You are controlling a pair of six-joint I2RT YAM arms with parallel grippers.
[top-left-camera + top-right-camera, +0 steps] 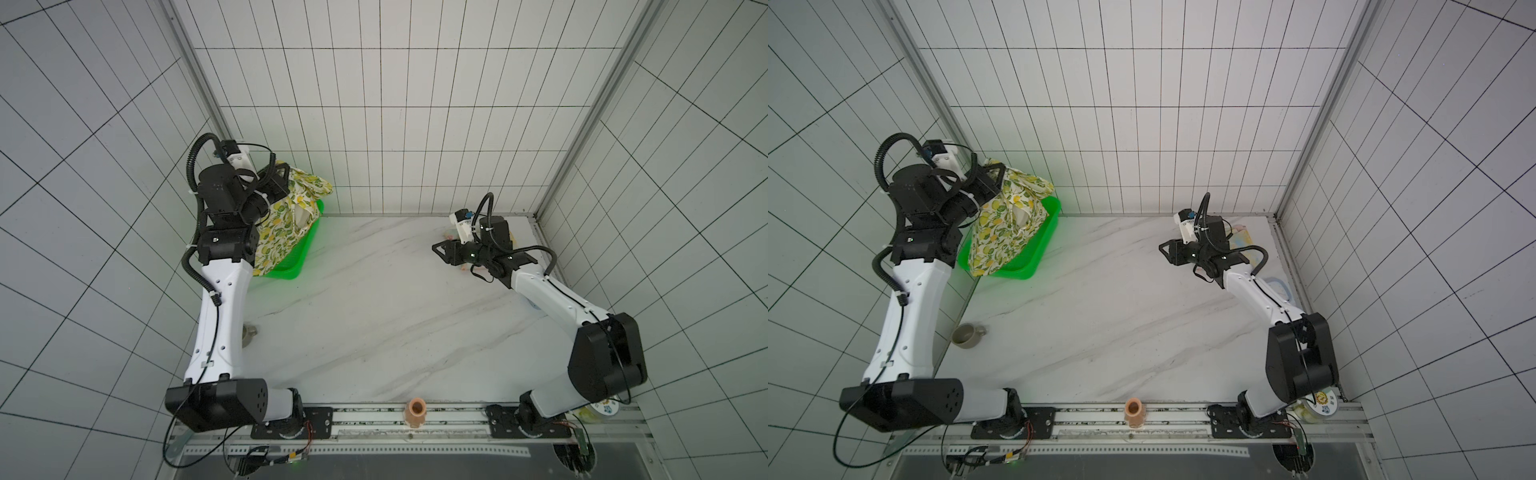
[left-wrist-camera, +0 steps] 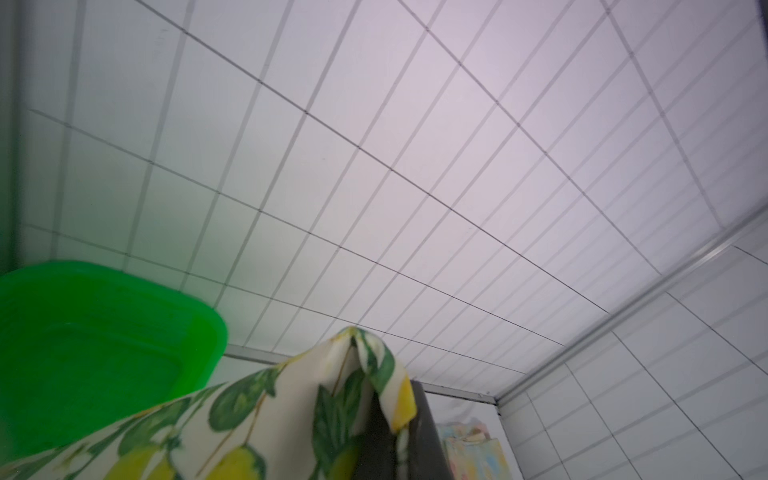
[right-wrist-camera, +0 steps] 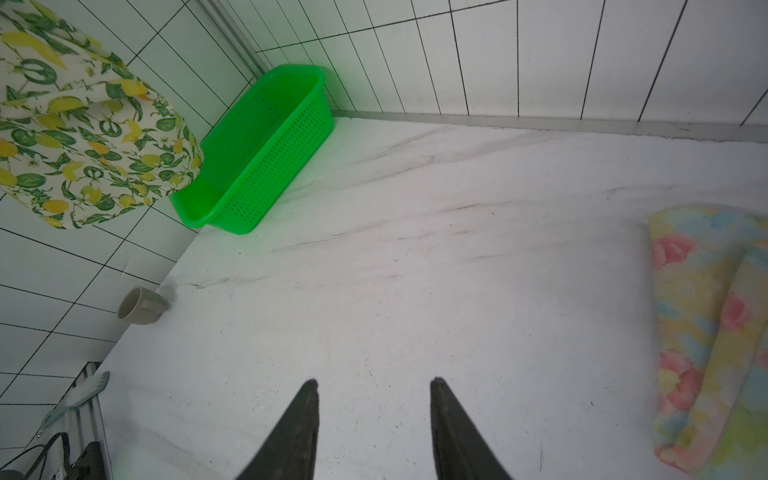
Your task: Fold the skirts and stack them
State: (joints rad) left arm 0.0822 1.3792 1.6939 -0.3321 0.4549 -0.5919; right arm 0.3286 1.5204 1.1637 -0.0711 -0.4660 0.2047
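Observation:
My left gripper is shut on a top fold of the cream lemon-print skirt. It holds the skirt up in the air at the back left, and the cloth hangs down over the green basket. The pastel yellow-blue skirt with pink flowers lies folded on the table at the back right. Beside it hovers my right gripper, open and empty above bare tabletop.
A grey mug lies at the table's left edge. A peach-coloured cup stands on the front rail. Near the right arm's base is a tape roll. Tiled walls close in the back and both sides.

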